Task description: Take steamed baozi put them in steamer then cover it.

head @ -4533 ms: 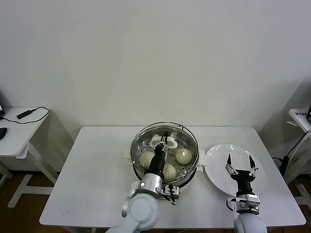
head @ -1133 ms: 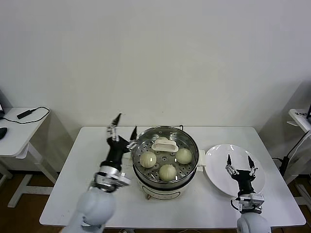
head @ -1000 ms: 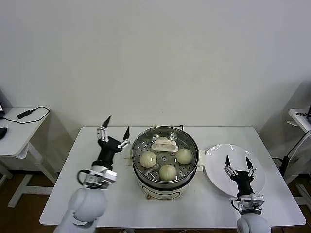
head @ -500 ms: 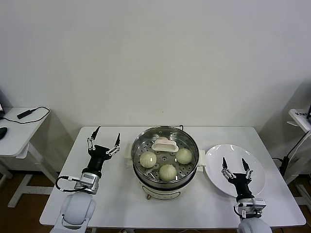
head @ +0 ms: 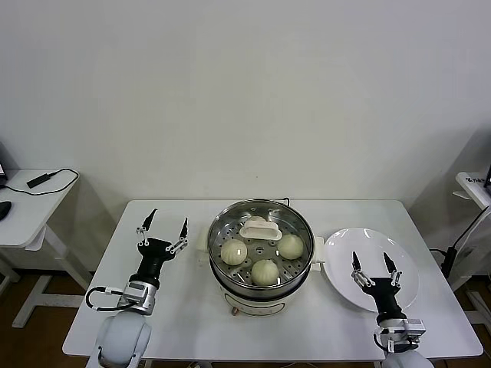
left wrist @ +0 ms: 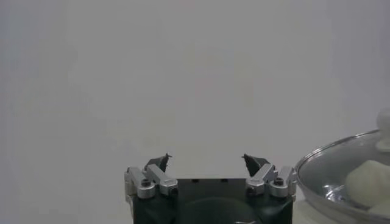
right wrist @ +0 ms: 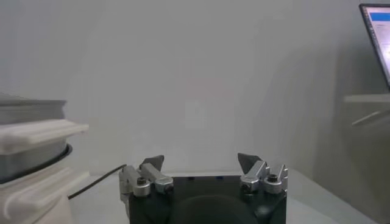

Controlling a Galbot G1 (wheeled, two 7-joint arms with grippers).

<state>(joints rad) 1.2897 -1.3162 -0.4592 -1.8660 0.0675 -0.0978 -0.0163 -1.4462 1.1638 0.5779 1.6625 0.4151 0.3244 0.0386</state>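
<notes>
— Three steamed baozi (head: pixel 264 271) show plainly in the steamer (head: pixel 230 295); can you find the fourth?

— Not for sure. The cover (head: pixel 299 217) sits on the pot, and its cream-white handle (head: pixel 259 228) lies over the far part of the tray, so whatever is under it is hidden. The three I can count rest on the perforated tray: one toward the left, one toward the right, one nearest the robot

— Where are the arms?

— Both raised and apart from the pot. The left gripper (head: pixel 163 230) stands over the table (head: pixel 184 307) just left of the steamer, fingers spread wide, nothing between them. The right gripper (head: pixel 372 265) stands over the white plate (head: pixel 406 268) to the right of the steamer, fingers likewise spread and empty

— What do the wrist views add?

— Little. The left one shows its own finger bases against the blank wall, with only an edge of the glass cover (left wrist: pixel 341 176) and a pale blur beneath it, cut off at the side. The right one shows the steamer's white side handle (right wrist: pixel 36 135) and steel rim, also cut off, and a slice of a lit screen (right wrist: pixel 376 36) far off, its contents unreadable
</notes>
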